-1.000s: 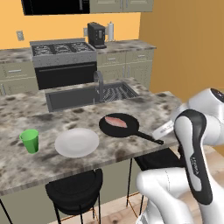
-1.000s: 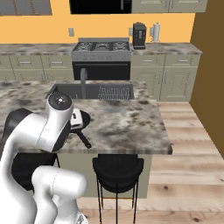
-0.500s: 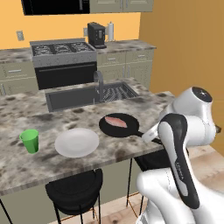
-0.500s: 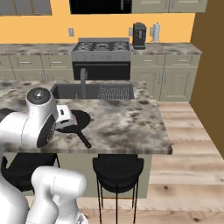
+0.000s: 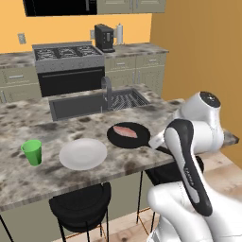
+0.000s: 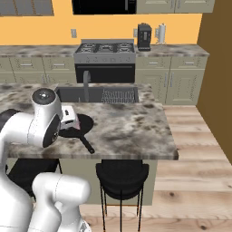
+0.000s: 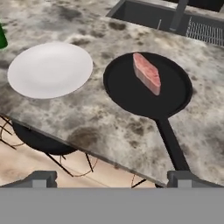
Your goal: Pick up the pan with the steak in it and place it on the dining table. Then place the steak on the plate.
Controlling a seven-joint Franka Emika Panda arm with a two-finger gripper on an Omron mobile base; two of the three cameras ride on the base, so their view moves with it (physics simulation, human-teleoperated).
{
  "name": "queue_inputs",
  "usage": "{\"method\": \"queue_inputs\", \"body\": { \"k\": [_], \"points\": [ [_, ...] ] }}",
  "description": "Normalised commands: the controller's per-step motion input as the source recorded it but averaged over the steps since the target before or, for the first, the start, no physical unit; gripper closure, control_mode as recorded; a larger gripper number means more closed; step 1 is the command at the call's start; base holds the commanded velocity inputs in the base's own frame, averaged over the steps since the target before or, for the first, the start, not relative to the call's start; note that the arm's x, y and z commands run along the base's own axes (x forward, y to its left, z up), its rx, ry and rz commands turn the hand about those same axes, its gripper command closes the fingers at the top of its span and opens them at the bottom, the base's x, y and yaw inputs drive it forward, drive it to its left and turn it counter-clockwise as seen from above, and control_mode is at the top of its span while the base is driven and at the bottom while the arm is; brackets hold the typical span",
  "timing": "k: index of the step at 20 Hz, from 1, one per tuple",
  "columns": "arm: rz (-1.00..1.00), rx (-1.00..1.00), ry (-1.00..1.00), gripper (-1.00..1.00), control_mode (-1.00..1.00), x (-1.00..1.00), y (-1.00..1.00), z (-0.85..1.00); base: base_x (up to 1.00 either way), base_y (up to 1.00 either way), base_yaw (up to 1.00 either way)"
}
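The black pan (image 7: 131, 92) rests on the dining table (image 7: 96, 118), near its front edge, with its long handle (image 7: 171, 144) pointing out over that edge. The pinkish steak (image 7: 147, 73) lies inside the pan, toward its far side. To the pan's left sits the white plate (image 7: 50, 69), bare. My gripper (image 7: 111, 179) hovers open above the table's front edge, holding nothing, its right fingertip (image 7: 179, 177) close to the handle's end. In the left base view the pan (image 5: 118, 138), steak (image 5: 125, 130) and plate (image 5: 82, 154) sit side by side, with my hand (image 5: 157, 140) by the handle.
A green cup (image 5: 32, 152) stands left of the plate. The inset sink (image 5: 80, 105) and faucet (image 5: 108, 92) lie behind the pan. Black stools (image 5: 80, 205) stand under the table's front edge. A stove (image 5: 68, 52) and counters line the back wall.
The arm has swung up and over, bringing the hand left, past the pan's handle. Pan, steak and plate have stayed put, and the gripper stays open.
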Motion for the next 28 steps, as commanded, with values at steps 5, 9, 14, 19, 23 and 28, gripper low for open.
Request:
{"method": "queue_inputs", "body": {
  "k": [5, 9, 14, 19, 23, 28],
  "points": [
    [-0.03, 0.00, 0.00, -1.00, -1.00, 0.50, 0.11, 0.00, 0.00, 0.00, 0.00],
    [-0.04, 0.00, 0.00, -1.00, -1.00, 0.53, 0.12, 0.00, 0.00, 0.00, 0.00],
    [-0.03, 0.00, 0.01, -1.00, -1.00, 0.49, 0.09, 0.00, 0.00, 0.00, 0.00],
    [-0.03, 0.00, 0.00, -1.00, -1.00, 0.44, 0.08, 0.00, 0.00, 0.00, 0.00],
    [-0.02, 0.00, 0.00, -1.00, -1.00, 0.40, 0.09, 0.00, 0.00, 0.00, 0.00],
    [-0.02, 0.00, 0.00, -1.00, -1.00, 0.37, 0.08, 0.00, 0.00, 0.00, 0.00]
  ]
}}
